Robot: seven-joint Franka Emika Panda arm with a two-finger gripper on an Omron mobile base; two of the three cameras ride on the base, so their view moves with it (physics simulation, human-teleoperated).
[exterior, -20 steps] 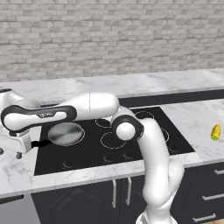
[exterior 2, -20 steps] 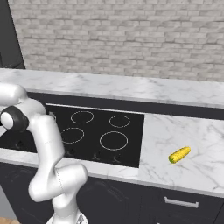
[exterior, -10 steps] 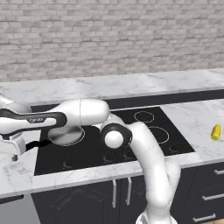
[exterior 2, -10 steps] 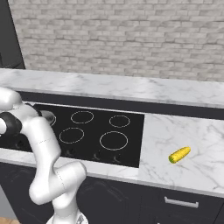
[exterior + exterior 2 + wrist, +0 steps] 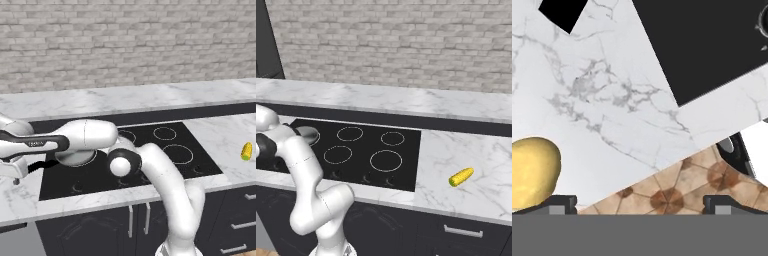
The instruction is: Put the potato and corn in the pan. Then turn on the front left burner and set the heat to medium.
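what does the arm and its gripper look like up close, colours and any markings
The arm is glossy white with rounded, tube-like segments and dark grey to black joint caps, one round cap facing the camera at the elbow. A black band with small pale lettering runs along the forearm. The gripper ends in two small dark grey, blocky fingertips.

My arm rises from the base, bends at the elbow and stretches flat and far out to my left, forearm level. My gripper (image 5: 15,175) hangs at the end of that reach, pointing down. Through the hand camera, my gripper (image 5: 640,205) shows its two dark tips set wide apart, jaws fully spread, nothing between them.
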